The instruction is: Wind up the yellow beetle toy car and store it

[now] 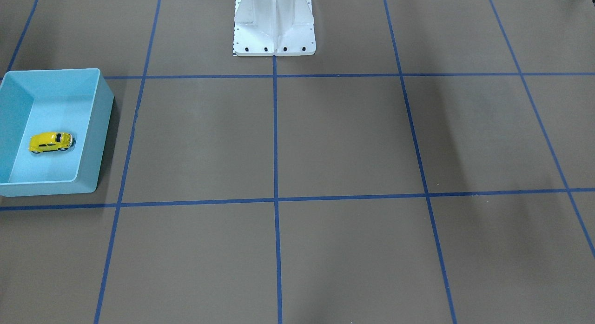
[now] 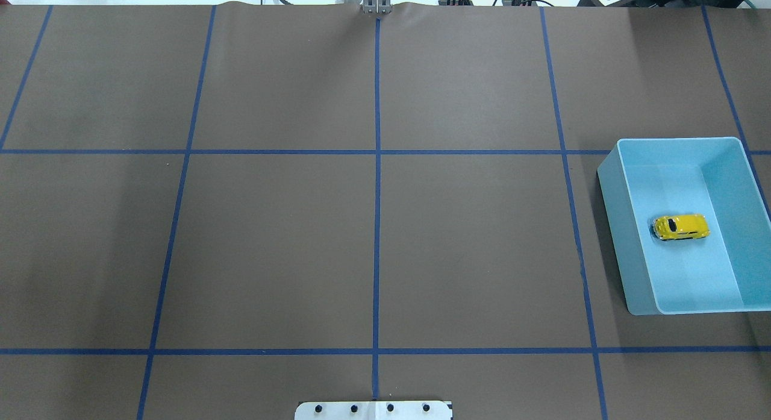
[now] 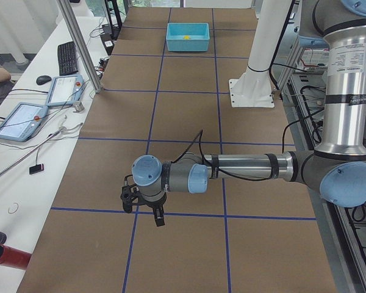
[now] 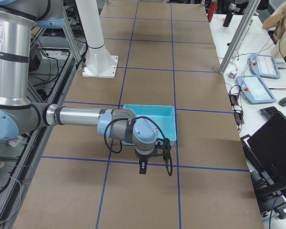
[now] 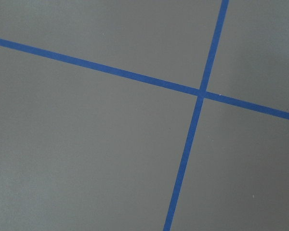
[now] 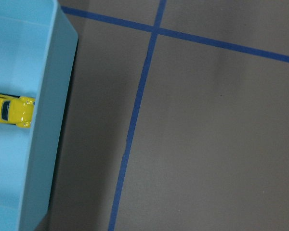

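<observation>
left gripper (image 3: 144,213), right gripper (image 4: 156,171): spread or pressed, cannot tell; yellow beetle toy car (image 2: 680,227) lying in bin (image 2: 623,227) at right, probably stored.

Yellow beetle toy car (image 2: 680,227): tiny, bright yellow, rounded Beetle body, dark windows, small black wheels. Sits upright on wheels on floor of light blue bin (image 2: 620,227). Roughly mid-floor, slightly nearer bin's left wall in overhead view, clear of all walls. Long axis runs left-right across bin. Nothing gripping it. Bin stands at right side of counter (image 2: 373,245), mid-depth. Right wrist view: only one end of car visible, rest cut off at view's edge.
</observation>
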{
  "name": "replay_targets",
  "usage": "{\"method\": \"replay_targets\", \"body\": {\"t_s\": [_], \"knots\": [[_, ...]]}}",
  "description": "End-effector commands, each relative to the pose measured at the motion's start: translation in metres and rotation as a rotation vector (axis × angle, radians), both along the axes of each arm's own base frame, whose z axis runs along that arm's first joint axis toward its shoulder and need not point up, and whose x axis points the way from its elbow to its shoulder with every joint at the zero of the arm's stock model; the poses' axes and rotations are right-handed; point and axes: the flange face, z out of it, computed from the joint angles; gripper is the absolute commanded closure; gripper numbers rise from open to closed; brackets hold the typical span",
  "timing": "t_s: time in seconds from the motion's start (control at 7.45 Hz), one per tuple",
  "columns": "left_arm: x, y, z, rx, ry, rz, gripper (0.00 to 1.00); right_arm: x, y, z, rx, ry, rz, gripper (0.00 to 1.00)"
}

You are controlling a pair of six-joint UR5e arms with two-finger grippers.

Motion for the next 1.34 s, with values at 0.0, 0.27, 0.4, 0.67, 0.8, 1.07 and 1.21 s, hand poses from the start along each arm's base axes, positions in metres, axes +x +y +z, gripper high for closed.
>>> {"method": "replay_targets", "body": {"t_s": [0.0, 0.27, 0.4, 0.67, 0.8, 1.07, 1.21], "knots": [[0.0, 0.0, 0.001, -0.001, -0.001, -0.001, 0.0, 0.005, -0.023, -0.013, -0.156, 0.034, 0.183, 0.0], [0.0, 0.0, 0.001, -0.001, -0.001, 0.001, 0.0, 0.003, -0.017, 0.006, -0.188, 0.048, 0.184, 0.0], [0.0, -0.001, 0.0, 0.0, -0.001, 0.001, 0.0, 0.003, -0.016, 0.025, -0.196, 0.037, 0.185, 0.0], [0.0, -0.001, 0.0, -0.001, -0.001, 0.001, 0.0, 0.001, -0.018, 0.05, -0.225, 0.048, 0.174, 0.0], [0.0, -0.001, 0.0, -0.001, -0.001, 0.001, 0.0, -0.003, -0.028, 0.045, -0.204, 0.051, 0.158, 0.0], [0.0, -0.001, 0.0, -0.001, -0.001, 0.001, 0.0, -0.007, -0.045, 0.038, -0.161, 0.167, 0.123, 0.0], [0.0, -0.001, 0.0, -0.001, -0.001, 0.001, 0.0, -0.008, -0.045, 0.037, -0.163, 0.165, 0.127, 0.0]]}}
